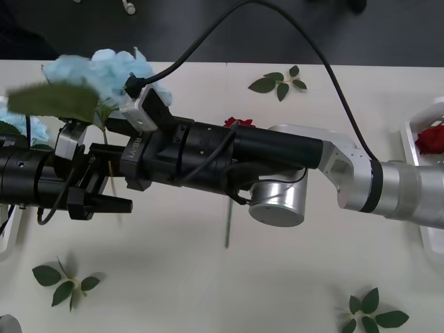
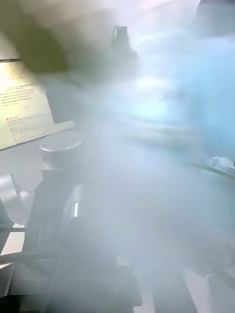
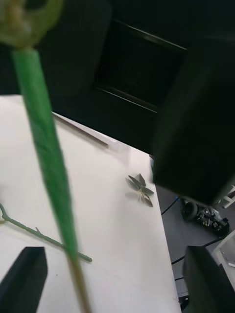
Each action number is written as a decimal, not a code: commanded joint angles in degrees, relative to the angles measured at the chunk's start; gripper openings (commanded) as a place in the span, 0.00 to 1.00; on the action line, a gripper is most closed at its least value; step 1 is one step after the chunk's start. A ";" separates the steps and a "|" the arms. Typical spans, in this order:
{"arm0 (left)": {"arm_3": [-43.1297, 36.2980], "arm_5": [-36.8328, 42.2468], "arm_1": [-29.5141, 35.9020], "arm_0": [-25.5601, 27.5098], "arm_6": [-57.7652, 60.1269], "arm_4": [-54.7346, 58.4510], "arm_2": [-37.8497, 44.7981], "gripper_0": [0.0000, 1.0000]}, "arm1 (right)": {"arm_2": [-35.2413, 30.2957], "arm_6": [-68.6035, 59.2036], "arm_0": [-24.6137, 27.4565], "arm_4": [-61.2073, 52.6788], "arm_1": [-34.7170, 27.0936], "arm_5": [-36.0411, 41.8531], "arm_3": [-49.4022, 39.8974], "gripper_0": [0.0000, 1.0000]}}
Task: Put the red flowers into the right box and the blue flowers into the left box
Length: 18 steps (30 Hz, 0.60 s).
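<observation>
Handover is probably being set up in the front view: the right gripper (image 1: 121, 163) is being held across the table beside the blue flower (image 1: 104, 69); its grip cannot be told. The right wrist view is being crowded by blurred blue bloom. In the left wrist view, the left gripper (image 3: 115, 254) is being held spread around the stem (image 3: 46, 161), unpinched.

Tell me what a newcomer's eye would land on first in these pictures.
The right arm stretches across the whole table toward the robot's left, its gripper beside the left gripper. A fluffy blue flower rises just above the two. At the table's right edge, a red flower lies in the right box.
</observation>
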 commanded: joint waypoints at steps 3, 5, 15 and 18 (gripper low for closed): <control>-1.63 -0.34 0.32 -0.63 -0.54 -0.07 -1.12 0.00 | -0.58 -0.64 -1.40 -0.24 0.16 -0.35 -0.85 0.81; -1.63 -0.34 0.32 -0.54 -0.54 0.19 -1.21 0.00 | -0.58 -0.64 -1.40 -0.24 0.16 -0.35 -0.85 0.82; -1.63 -0.61 0.32 -0.63 -0.54 0.90 -1.21 0.00 | -0.58 -0.64 -1.40 -0.24 0.16 -0.35 -0.85 0.81; -1.63 -0.69 0.32 -0.63 -0.54 1.07 -1.21 0.00 | -0.58 -0.64 -1.40 -0.24 0.16 -0.35 -0.85 0.81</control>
